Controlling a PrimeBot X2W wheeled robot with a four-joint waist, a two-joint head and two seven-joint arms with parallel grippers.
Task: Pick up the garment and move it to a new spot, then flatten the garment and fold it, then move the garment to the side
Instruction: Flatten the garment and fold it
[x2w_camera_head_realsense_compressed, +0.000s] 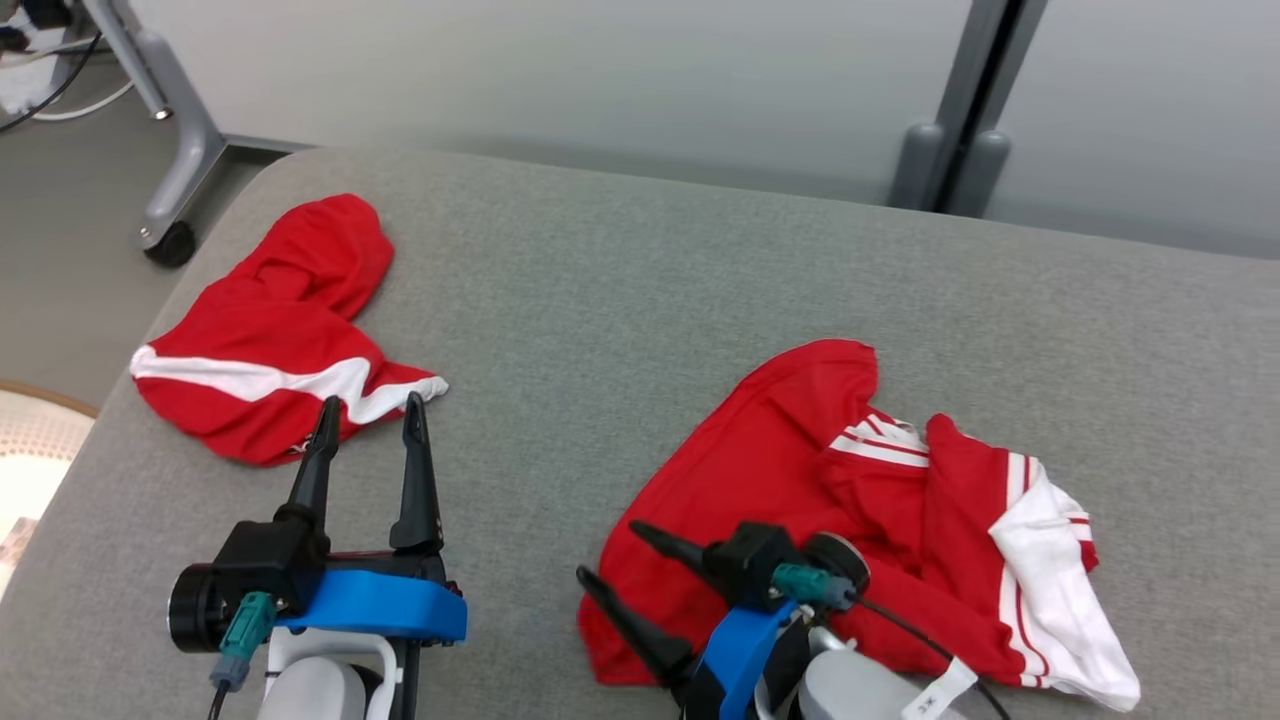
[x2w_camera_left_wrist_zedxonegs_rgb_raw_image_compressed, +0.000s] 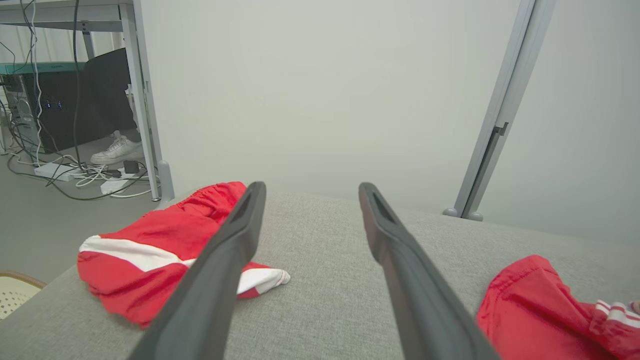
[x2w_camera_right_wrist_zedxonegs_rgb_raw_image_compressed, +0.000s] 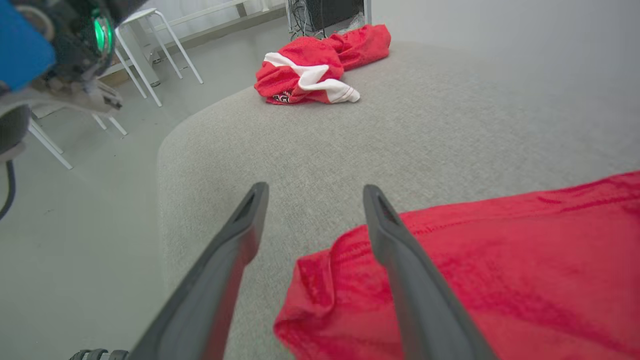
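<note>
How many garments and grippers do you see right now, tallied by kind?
Red-and-white garments: 2 (left garment, right garment)
Grippers: 2 (left gripper, right gripper), both with jaws open
Total: 4

The light is bright, soft and even, and seems to come from above. The grey table (x2w_camera_head_realsense_compressed: 640, 300) has no hard shadows, only a thin soft shadow under the edge of the red garment (x2w_camera_head_realsense_compressed: 800, 470) on it. Left of the table, a pale patch (x2w_camera_head_realsense_compressed: 25, 460) is burnt out almost to white. In the wrist views the dark fingers (x2w_camera_left_wrist_zedxonegs_rgb_raw_image_compressed: 210, 300) are blurred near the lens, and the grey post (x2w_camera_left_wrist_zedxonegs_rgb_raw_image_compressed: 505, 110) behind the table leans, as wide-angle lenses do. A green light (x2w_camera_right_wrist_zedxonegs_rgb_raw_image_compressed: 102, 31) glows on the left gripper.
</note>
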